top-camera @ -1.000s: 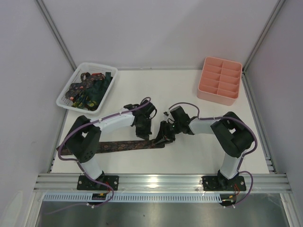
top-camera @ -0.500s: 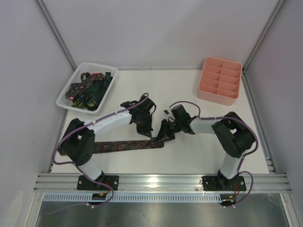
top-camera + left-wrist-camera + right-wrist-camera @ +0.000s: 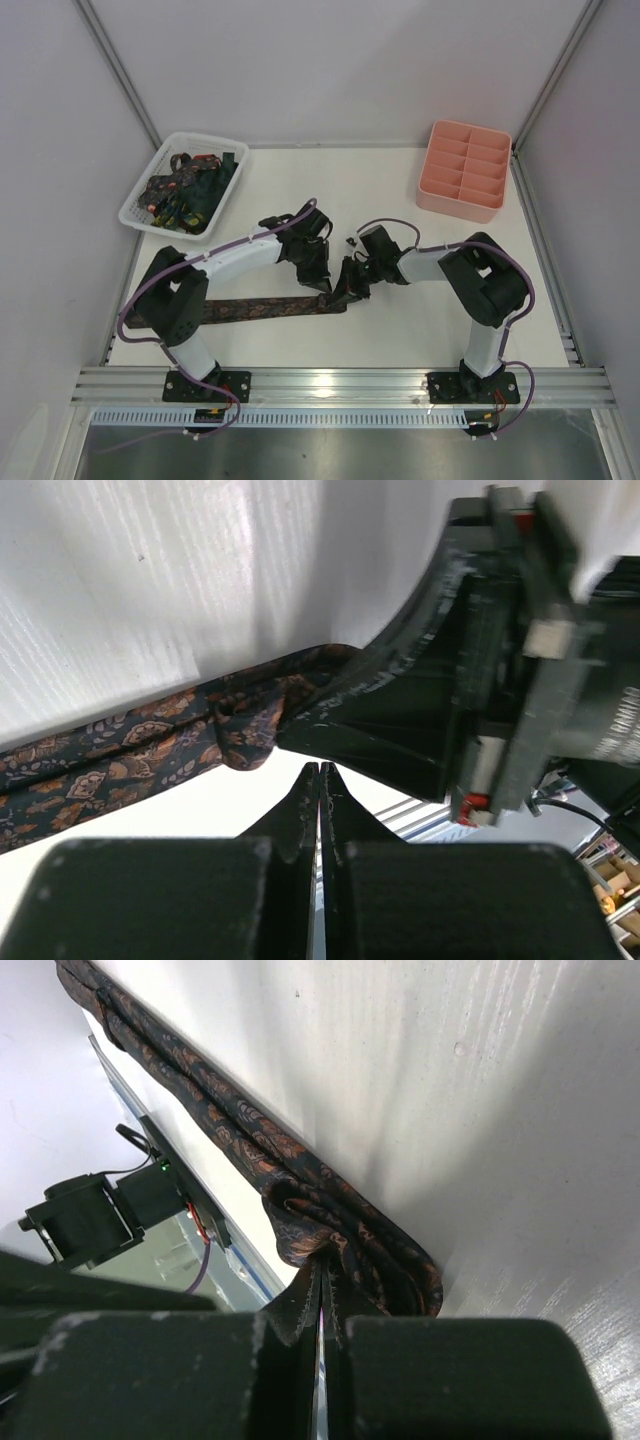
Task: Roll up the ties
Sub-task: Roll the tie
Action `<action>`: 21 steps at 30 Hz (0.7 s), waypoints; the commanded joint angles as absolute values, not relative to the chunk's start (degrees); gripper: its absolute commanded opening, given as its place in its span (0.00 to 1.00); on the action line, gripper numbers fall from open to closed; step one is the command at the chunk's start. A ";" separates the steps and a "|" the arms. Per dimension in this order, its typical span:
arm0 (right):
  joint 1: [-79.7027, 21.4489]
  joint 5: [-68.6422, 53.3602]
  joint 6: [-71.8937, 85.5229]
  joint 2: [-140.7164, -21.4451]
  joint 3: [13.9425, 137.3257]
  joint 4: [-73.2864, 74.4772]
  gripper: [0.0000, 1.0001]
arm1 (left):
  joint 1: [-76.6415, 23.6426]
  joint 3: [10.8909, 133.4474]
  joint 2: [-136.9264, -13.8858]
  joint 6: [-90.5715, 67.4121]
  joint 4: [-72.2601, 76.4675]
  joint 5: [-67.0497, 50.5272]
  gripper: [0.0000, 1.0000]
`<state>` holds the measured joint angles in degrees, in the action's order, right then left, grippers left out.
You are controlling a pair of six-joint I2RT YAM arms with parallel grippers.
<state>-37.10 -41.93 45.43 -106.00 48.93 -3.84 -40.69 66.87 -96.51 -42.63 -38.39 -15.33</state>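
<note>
Over the last second the right jaws have closed on the folded right end of the brown tie, and the left jaws, pressed shut on nothing, have slid in just beside that fold. The tie lies stretched along the near left part of the surface, its other end by the left edge. Rolling has barely begun, I judge: one first fold is made, nearly the whole length lies flat, and more ties wait in the basket at the far left corner. The tray sits at the far right corner, well apart. Bare surface lies beyond the fold, but the two wrists crowd each other.
</note>
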 commanded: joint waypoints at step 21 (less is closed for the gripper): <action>-33.84 -39.46 37.46 -94.14 52.38 14.84 0.22 | -39.99 61.52 -102.22 -40.43 -35.42 -13.89 0.00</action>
